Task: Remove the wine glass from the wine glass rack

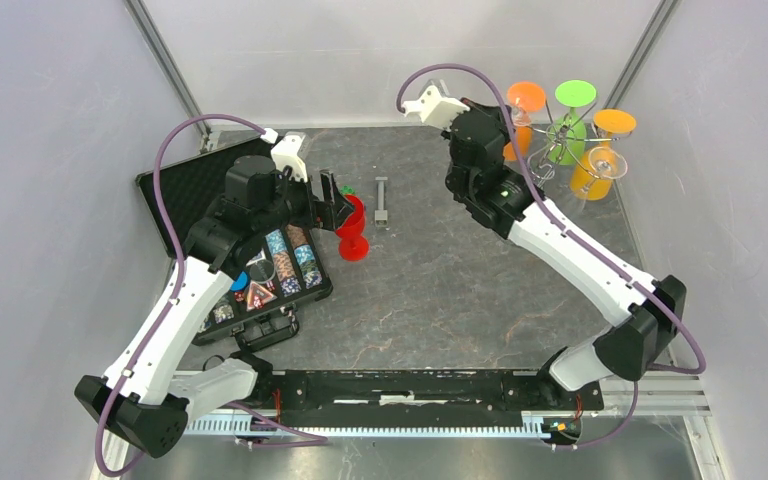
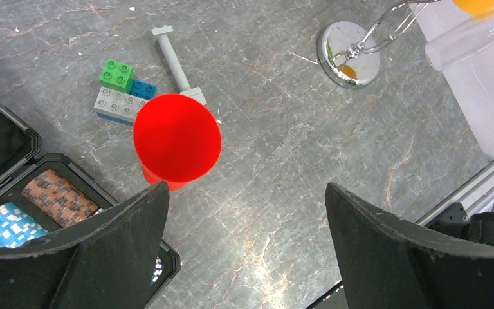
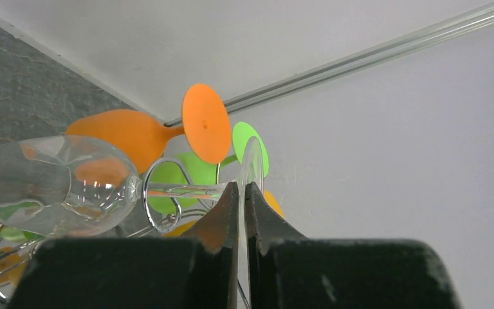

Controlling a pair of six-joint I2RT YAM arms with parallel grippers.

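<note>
Top view: the silver wire wine glass rack [image 1: 558,140] stands far right on the marbled grey worktop [image 1: 440,290], hung with coloured glasses [image 1: 575,95]. The right arm [image 1: 580,250] stretches to it, and the left arm [image 1: 175,300] bends over an open poker-chip case [image 1: 260,265].

Left wrist: the left gripper [image 2: 246,187] gapes wide, holding nothing, above a round red plastic glass [image 2: 177,136].

Right wrist: the right gripper [image 3: 241,188] is pinched on the thin foot of the clear wine glass [image 3: 51,187], which hangs sideways in the rack's wire loop.
</note>
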